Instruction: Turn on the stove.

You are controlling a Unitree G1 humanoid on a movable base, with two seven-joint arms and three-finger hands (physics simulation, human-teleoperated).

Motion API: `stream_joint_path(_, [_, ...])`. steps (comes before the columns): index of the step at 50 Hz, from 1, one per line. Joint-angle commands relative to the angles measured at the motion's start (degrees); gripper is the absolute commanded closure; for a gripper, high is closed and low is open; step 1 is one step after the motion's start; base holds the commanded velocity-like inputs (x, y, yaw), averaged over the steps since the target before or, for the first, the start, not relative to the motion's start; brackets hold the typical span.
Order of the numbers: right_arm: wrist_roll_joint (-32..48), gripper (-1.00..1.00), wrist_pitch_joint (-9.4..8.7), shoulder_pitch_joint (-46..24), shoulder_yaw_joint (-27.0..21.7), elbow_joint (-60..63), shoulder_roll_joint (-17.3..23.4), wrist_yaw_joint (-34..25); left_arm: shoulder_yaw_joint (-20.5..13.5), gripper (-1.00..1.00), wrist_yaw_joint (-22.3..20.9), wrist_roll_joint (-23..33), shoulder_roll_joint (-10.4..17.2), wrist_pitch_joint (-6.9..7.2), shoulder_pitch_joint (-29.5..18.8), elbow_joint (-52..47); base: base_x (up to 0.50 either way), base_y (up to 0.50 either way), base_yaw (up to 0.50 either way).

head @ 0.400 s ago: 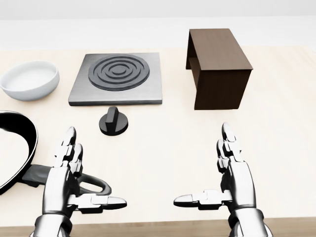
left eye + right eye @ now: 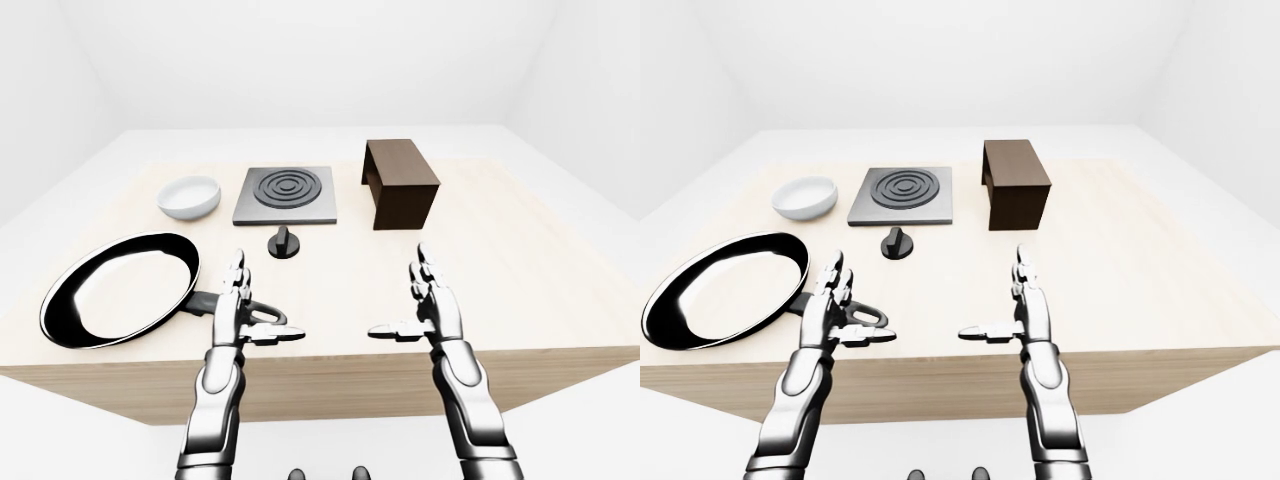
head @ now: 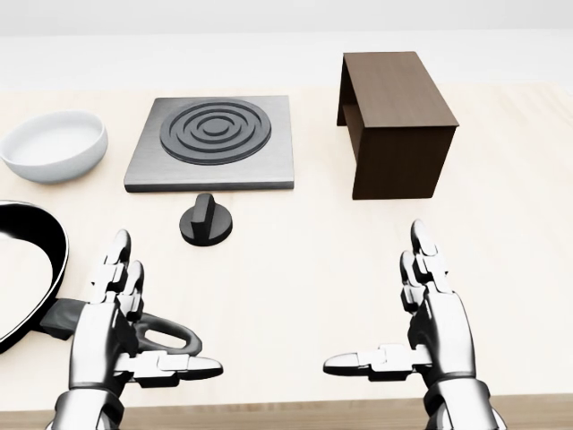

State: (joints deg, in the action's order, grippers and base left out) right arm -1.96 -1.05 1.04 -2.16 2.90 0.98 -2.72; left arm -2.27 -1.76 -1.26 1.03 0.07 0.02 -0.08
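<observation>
White bowl (image 3: 54, 146) empty; black pan (image 2: 118, 290) empty.

A pale wooden counter (image 2: 520, 250) carries five things. A grey square stove plate with dark concentric rings (image 3: 213, 143) lies near its top edge in the head view, a black round knob (image 3: 206, 221) just below it. Left sits a white ceramic bowl (image 3: 54, 146); right stands a dark brown wooden box (image 3: 394, 121). A black frying pan (image 2: 120, 288) rests at the left.
</observation>
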Motion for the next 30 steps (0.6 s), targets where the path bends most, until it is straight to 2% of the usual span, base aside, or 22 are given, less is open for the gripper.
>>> stream_joint_path(1, [-0.6, -1.0, -1.08, 0.5, -0.9, 2.2, 0.3, -0.4, -0.3, -1.0, -0.1, -0.1, 0.1, -0.32, -0.1, 0.4, 0.0, 0.0, 0.0])
stream_joint_path(2, [-0.6, -1.0, -1.08, 0.5, -0.9, 2.2, 0.3, -0.4, -0.3, -1.0, -0.1, -0.1, 0.1, -0.32, -0.1, 0.4, 0.0, 0.0, 0.0])
stream_joint_path(4, [-2.0, -1.0, -3.44, 1.3, -3.1, 7.5, 1.0, 0.0, -0.5, -1.0, -0.1, -0.4, 0.2, -0.09, -0.2, 0.2, 0.0, 0.0, 0.0])
stream_joint_path(6, [-2.5, -1.0, -3.92, 1.5, -4.0, 9.0, 1.1, 0.0, -0.5, -1.0, -0.1, -0.4, 0.2, -0.18, -0.2, 0.3, 0.0, 0.0, 0.0])
stream_joint_path(13, [-3.5, -1.0, -3.95, 1.7, -5.8, 11.4, 1.3, 0.0, -0.4, -1.0, -0.1, -0.4, 0.2, -0.02, -0.1, 0.0, 0.0, 0.0, 0.0])
stream_joint_path(14, [-5.3, -1.0, -3.95, 1.7, -8.6, 14.1, 2.2, 0.4, -0.4, -1.0, 0.0, -0.4, 0.2, 0.02, -0.1, -0.1, 0.0, 0.0, 0.0])
stream_joint_path(17, [-6.4, -1.0, -3.95, 1.7, -10.7, 16.3, 2.5, 0.6, -0.4, -1.0, -0.1, -0.4, 0.2, 0.15, 0.0, -0.3, 0.0, 0.0, 0.0])
stream_joint_path(20, [-6.4, -1.0, -3.95, 1.7, -10.8, 16.4, 2.5, 0.5, -0.4, -1.0, -0.1, -0.4, 0.2, 0.17, 0.0, -0.3, 0.0, 0.0, 0.0])
stream_joint_path(21, [-7.8, -1.0, -3.95, 1.8, -13.2, 18.8, 3.1, 0.9, -0.4, -1.0, -0.1, -0.3, 0.2, -0.07, -0.1, -0.1, 0.0, 0.0, 0.0])
stream_joint_path(30, [-9.1, -1.0, -3.95, 2.0, -15.8, 21.4, 3.3, 1.1, -0.5, -1.0, -0.2, -0.4, 0.2, -0.03, -0.2, 0.0, 0.0, 0.0, 0.0])
